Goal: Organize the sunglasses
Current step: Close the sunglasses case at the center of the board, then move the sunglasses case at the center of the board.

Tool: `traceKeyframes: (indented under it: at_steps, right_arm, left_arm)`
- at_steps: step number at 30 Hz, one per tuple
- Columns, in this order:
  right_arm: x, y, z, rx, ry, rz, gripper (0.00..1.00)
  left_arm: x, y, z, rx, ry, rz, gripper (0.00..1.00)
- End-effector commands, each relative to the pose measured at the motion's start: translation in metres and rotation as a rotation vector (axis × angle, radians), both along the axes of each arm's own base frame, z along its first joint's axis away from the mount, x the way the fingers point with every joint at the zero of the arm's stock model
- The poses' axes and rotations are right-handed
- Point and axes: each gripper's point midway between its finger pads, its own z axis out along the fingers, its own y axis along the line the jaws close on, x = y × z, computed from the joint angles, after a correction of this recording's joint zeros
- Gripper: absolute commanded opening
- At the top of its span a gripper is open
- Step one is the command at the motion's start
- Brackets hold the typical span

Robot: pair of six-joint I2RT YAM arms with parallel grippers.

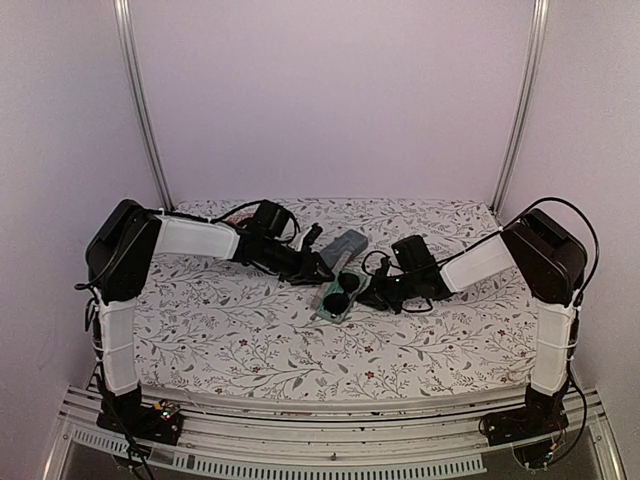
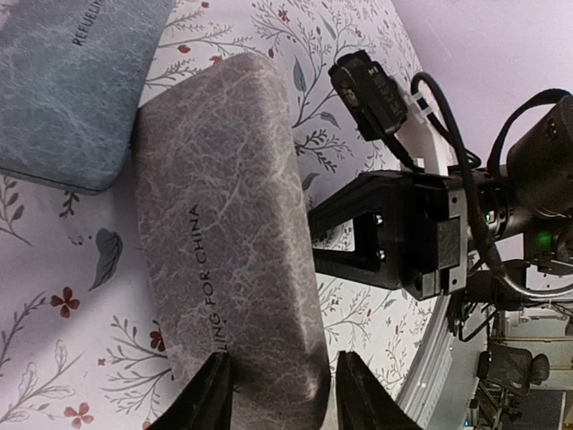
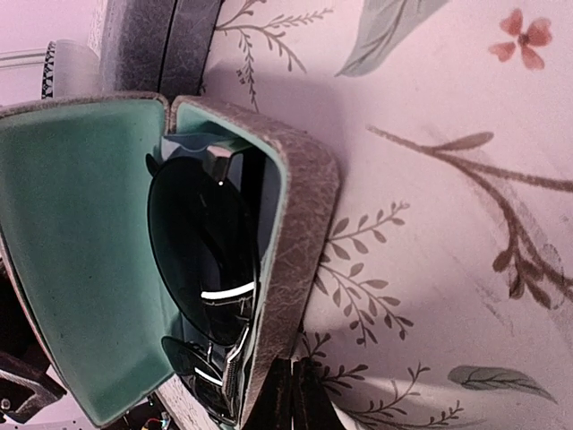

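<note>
A pair of sunglasses [image 3: 201,242] with dark lenses lies folded in an open tan-grey case [image 3: 300,224] lined in teal, its lid [image 3: 81,251] standing open. From above, the sunglasses [image 1: 343,290] and the case [image 1: 333,305] sit mid-table between both arms. My right gripper [image 3: 300,399] is shut and empty, its tips against the case's outer wall near one end. My left gripper [image 2: 286,394] straddles the grey case [image 2: 233,224], one finger on each side of its near end, not yet holding it.
A closed blue-grey case [image 2: 72,81] lies just beyond the grey one, also seen from above as the blue-grey case [image 1: 347,243]. The right arm's gripper [image 2: 394,233] and its cables hang close beside the grey case. A floral cloth [image 1: 230,330] covers the table.
</note>
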Motion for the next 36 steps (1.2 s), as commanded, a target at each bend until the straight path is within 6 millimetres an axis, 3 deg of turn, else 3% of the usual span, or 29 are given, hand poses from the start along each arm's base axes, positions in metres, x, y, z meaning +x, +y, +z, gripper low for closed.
traceKeyframes:
  at_steps: [1,16,22,27,32,36]
  right_arm:
    - [-0.009,-0.003,-0.032,-0.055,0.074,-0.007,0.03]
    - [-0.010,-0.004,-0.036,-0.045,0.085,-0.014,0.03]
    - [-0.009,-0.008,-0.016,-0.032,0.013,-0.016,0.04]
    - [-0.010,-0.026,0.011,-0.099,-0.068,-0.047,0.12]
    - [-0.018,-0.051,0.014,-0.255,-0.073,-0.115,0.24]
    - [-0.022,-0.075,0.016,-0.305,-0.058,-0.223,0.29]
  left_arm:
    - [-0.026,-0.026,-0.015,0.014,0.031,-0.075,0.44]
    - [-0.034,-0.037,-0.015,-0.008,0.052,-0.106,0.53]
    - [-0.025,-0.033,0.006,0.005,-0.032,-0.075,0.55]
    - [-0.006,-0.009,0.018,0.121,-0.180,0.027,0.67]
    - [0.001,0.010,-0.003,0.280,-0.212,0.113,0.96]
    - [-0.003,0.006,-0.022,0.494,-0.276,0.151,0.98]
